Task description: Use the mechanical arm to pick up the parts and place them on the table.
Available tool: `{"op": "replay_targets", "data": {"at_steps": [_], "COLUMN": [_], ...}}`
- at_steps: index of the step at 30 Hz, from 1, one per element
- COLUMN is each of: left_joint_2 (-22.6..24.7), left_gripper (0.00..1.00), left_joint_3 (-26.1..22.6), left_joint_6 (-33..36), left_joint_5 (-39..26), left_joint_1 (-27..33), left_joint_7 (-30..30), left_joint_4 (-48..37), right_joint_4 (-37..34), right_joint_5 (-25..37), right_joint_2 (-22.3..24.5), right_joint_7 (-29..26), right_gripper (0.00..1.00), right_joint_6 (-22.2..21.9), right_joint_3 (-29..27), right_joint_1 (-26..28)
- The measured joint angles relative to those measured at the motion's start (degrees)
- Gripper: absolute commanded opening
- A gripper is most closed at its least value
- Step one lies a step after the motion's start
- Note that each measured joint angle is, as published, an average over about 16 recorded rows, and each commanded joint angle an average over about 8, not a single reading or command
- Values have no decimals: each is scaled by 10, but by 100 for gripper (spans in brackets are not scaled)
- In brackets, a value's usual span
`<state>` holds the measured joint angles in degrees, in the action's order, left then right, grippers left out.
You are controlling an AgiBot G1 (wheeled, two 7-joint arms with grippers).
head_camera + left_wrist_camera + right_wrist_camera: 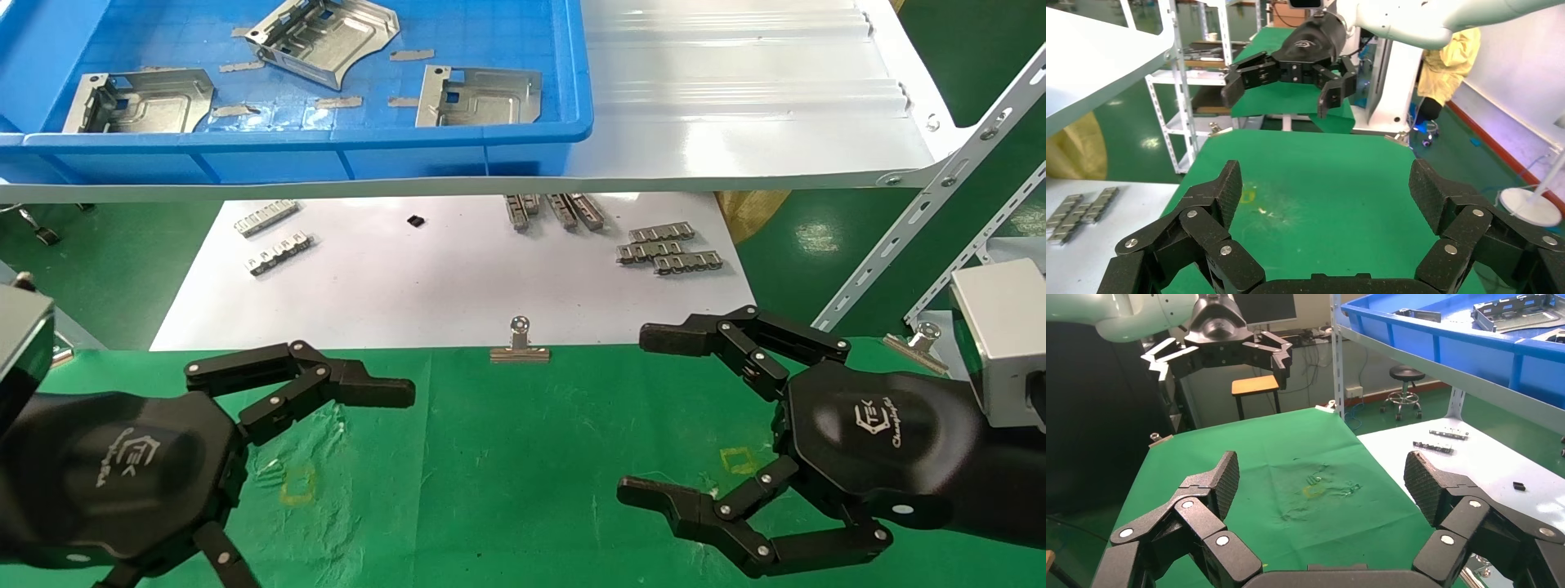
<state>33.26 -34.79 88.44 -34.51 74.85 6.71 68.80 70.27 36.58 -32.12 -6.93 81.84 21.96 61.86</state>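
Three silvery parts lie in a blue bin [523,135] on the shelf: one at the left [139,102], one in the middle [323,37], one at the right [478,96]. The green table [523,457] has no part on it. My left gripper [351,498] hangs open over the table's left side, nothing between its fingers; the left wrist view [1324,190] shows only green cloth under it. My right gripper [639,413] hangs open over the right side, also empty [1321,481]. Both stand well short of the bin.
The bin rests on a glossy white shelf [735,106] that overhangs a white sheet [425,278] with small toothed strips [670,249]. Binder clips [520,343] pin the cloth's far edge. Yellow squares [298,483] mark the cloth. A shelf upright [923,212] slants at the right.
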Motion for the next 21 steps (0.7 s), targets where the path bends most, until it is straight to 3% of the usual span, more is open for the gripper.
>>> {"op": "replay_targets", "data": {"at_steps": [8, 21], "left_joint_2": [4, 17], "left_gripper": [100, 100], "left_joint_3": [48, 181], "left_joint_6": [-7, -26], "left_joint_5": [-19, -71], "left_joint_1": [-34, -128], "left_joint_7": [10, 38], "left_joint_4": [12, 46], "right_joint_4": [0, 0], "right_joint_5": [0, 0], "right_joint_2": [0, 0], "right_joint_7": [0, 0], "right_gripper": [100, 100], "right_joint_6": [0, 0], "right_joint_3": [0, 0], "right_joint_1": [0, 0]}}
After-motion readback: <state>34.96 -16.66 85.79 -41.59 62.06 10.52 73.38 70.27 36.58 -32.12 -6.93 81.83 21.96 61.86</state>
